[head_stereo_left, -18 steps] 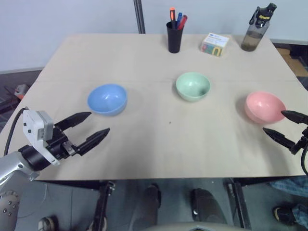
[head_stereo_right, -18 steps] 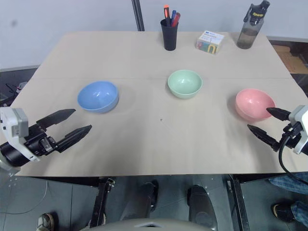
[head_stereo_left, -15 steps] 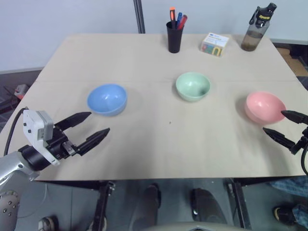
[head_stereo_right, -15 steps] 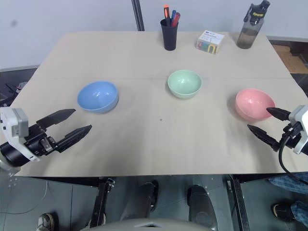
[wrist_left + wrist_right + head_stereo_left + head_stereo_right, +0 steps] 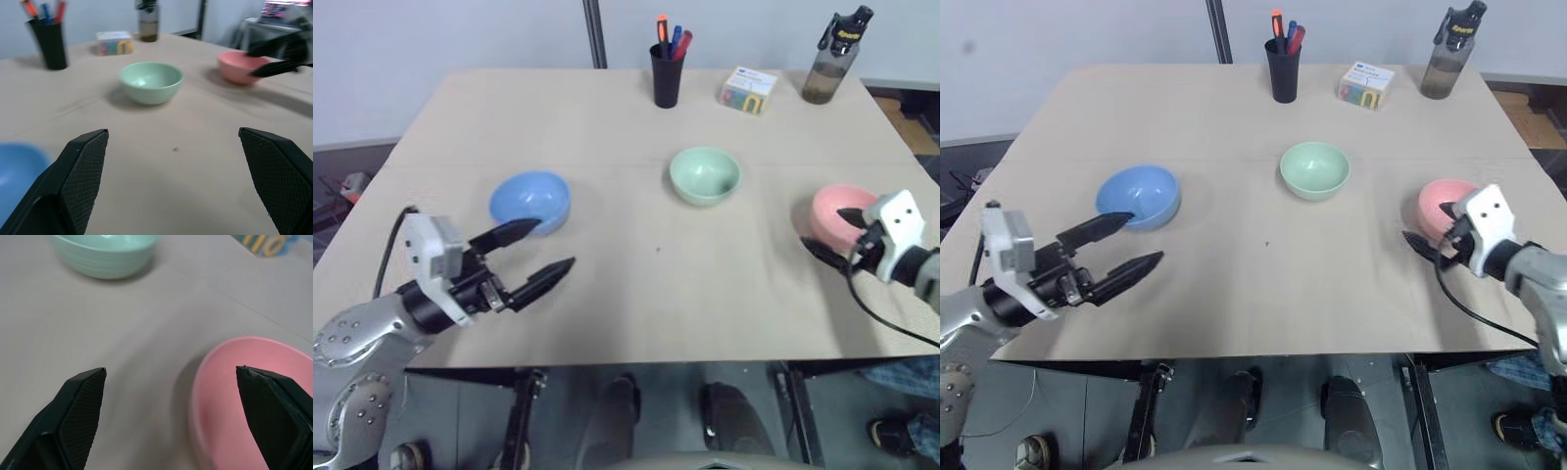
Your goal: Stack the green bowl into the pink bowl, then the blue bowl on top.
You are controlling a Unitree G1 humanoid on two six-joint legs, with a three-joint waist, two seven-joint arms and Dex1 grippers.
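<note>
since half a second ago both arms have swung inward over the counter: the left gripper has come forward until one black finger lies across the near rim of the blue bowl, and the right gripper has turned in so its fingers straddle the near-left edge of the pink bowl. both grippers stand wide and carry nothing. this looks like the opening reach, with no stacking done yet; the green bowl still has to go into the pink one.

near the front, the fingers are tapered black wedges with cross-hatched pads. the counter is a matte beige sheet with a seam across it. the three bowls are smooth, plain, rounded plastic, well apart in a row. farthest back stand a black pen cup, a small printed box and a smoky translucent bottle.
</note>
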